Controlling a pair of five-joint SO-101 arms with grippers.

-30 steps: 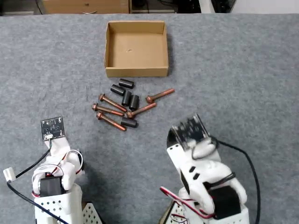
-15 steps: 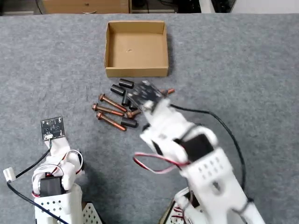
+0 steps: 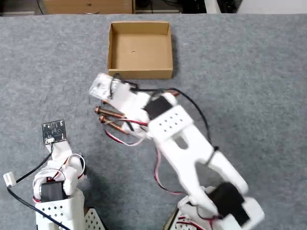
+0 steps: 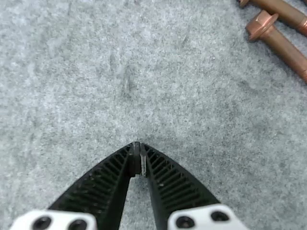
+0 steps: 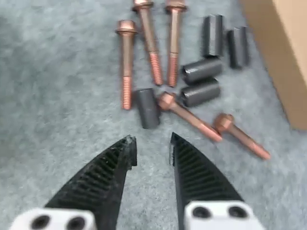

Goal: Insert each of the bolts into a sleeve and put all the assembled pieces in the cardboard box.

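Observation:
Several copper bolts (image 5: pixel 126 62) and several short black sleeves (image 5: pixel 201 70) lie loose on the grey felt beside the cardboard box (image 5: pixel 283 52). My right gripper (image 5: pixel 151 143) hangs open just short of one sleeve (image 5: pixel 147 108), with nothing between its fingers. From above, the right arm (image 3: pixel 144 108) stretches over the pile and covers most of it. Two bolt heads (image 3: pixel 99 110) stick out at its left. The box (image 3: pixel 140 72) stands empty behind the pile. My left gripper (image 4: pixel 136 158) is shut on nothing above bare felt, and two bolts (image 4: pixel 280 40) lie beyond it.
The left arm (image 3: pixel 55 189) sits folded at the table's near left corner, its camera board (image 3: pixel 53 132) in front of it. Grey felt covers the whole table. Wooden furniture (image 3: pixel 86 5) stands past the far edge.
The right arm has swung from near its base forward and to the left over the pile, hiding most bolts and sleeves. The left arm has not moved.

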